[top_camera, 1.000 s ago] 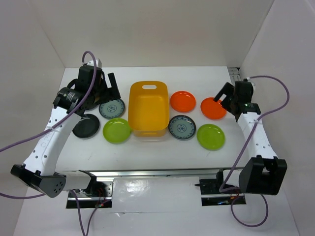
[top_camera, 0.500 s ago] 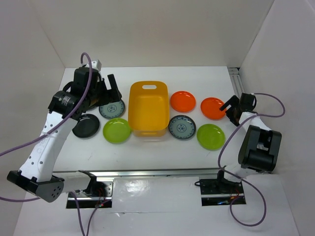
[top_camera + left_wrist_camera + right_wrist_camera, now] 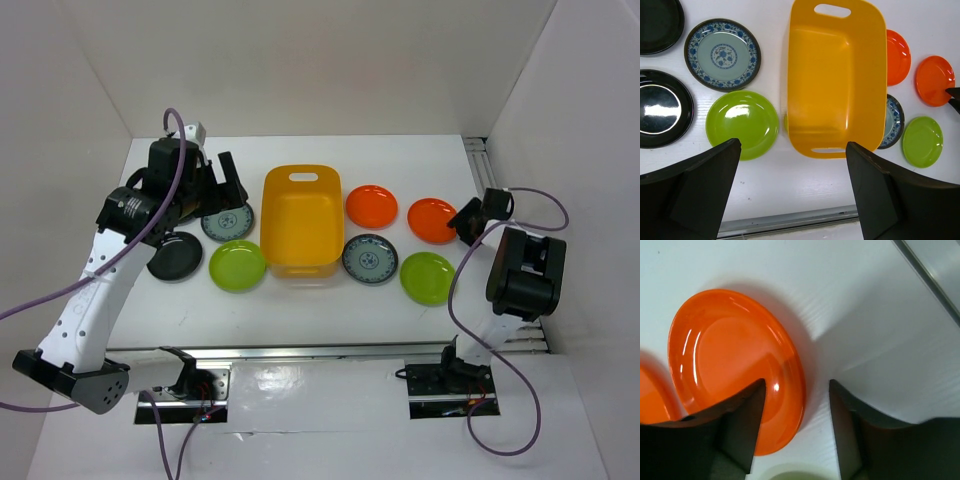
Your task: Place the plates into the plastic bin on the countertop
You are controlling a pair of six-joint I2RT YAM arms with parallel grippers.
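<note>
The yellow-orange plastic bin [image 3: 301,220] stands empty mid-countertop [image 3: 320,300], and shows in the left wrist view [image 3: 835,75]. Left of it lie a blue-patterned plate [image 3: 227,222], a black plate [image 3: 175,255] and a green plate [image 3: 237,265]. Right of it lie two orange plates [image 3: 372,206] [image 3: 432,220], a blue-patterned plate [image 3: 370,259] and a green plate [image 3: 428,277]. My left gripper [image 3: 215,190] [image 3: 792,195] hangs open and empty, high over the left plates. My right gripper [image 3: 796,410] is open and low. It straddles the right rim of the far-right orange plate [image 3: 730,365].
A second black plate [image 3: 657,22] lies at the far left, hidden under my left arm in the top view. White walls enclose the counter. A metal rail [image 3: 480,165] runs along the right edge, close to my right gripper.
My right arm has folded down and back, bringing its gripper low to the right edge of the far-right orange plate. My left arm shifted only slightly.
</note>
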